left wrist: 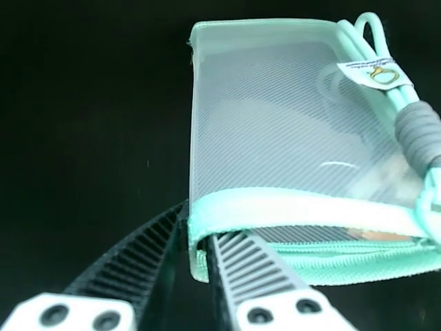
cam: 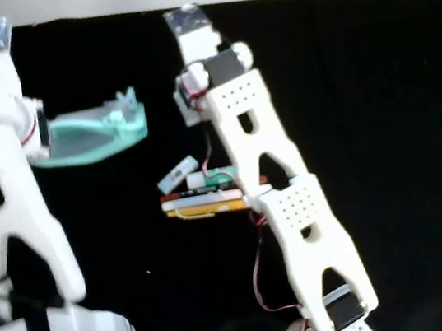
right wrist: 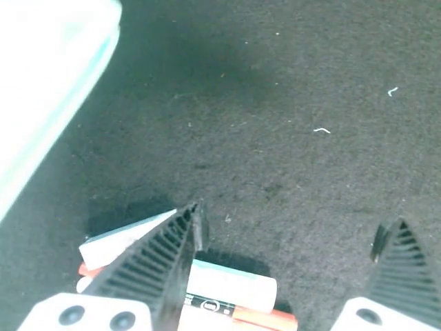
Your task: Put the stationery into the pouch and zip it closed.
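The left claw [left wrist: 198, 231] is clamped on one edge of the mint mesh pouch [left wrist: 275, 131], which sits at the far left over the black tabletop [cam: 395, 106]. The right claw [right wrist: 296, 224] hangs spread apart just above the pile of pens [cam: 200, 195], right of the pouch.

The pouch [cam: 96, 134] is held at the left of the high view, one edge pinched by the left gripper [left wrist: 198, 224]. The stationery [cam: 200, 195] is piled on the table [cam: 395, 106] right of the pouch and nearer the arm bases (partly hidden behind the right arm). The right gripper [right wrist: 296, 221] is held over the table, jaws spread, one finger over the pile's edge.
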You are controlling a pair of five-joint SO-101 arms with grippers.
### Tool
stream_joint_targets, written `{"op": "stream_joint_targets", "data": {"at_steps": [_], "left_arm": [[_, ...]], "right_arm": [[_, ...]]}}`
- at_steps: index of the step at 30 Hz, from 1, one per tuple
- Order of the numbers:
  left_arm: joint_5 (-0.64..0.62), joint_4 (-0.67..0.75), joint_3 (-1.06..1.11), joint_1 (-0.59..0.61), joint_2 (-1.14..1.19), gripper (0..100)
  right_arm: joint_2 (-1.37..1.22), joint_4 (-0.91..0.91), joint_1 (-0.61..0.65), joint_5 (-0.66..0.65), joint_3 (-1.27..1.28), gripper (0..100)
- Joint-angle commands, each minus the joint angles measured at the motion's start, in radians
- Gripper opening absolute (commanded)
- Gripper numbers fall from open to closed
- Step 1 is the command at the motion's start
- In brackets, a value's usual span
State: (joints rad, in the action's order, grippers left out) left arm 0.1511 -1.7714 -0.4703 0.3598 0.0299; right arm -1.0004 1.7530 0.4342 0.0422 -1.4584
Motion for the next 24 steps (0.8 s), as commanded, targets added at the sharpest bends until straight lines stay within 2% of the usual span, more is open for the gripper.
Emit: {"op": "stream_joint_targets", "data": {"at_steps": [1,8,17,24], "left_arm": [[-0.026,0.003,-0.191,0.004,0.134,1],[-0.025,0.003,-0.285,-0.008,0.275,1],[-0.023,0.005,-0.285,-0.005,0.344,1],[-0.018,0.005,-0.286,-0.002,0.352,1]], "right_arm": [[0.013,0.01,0.019,-0.066,-0.004,37.2],[0.013,0.01,0.024,-0.173,-0.004,37.2],[-0.045,0.01,0.042,-0.39,0.099,37.2],[-0.061,0.012,0.042,-0.509,0.137,37.2]]}}
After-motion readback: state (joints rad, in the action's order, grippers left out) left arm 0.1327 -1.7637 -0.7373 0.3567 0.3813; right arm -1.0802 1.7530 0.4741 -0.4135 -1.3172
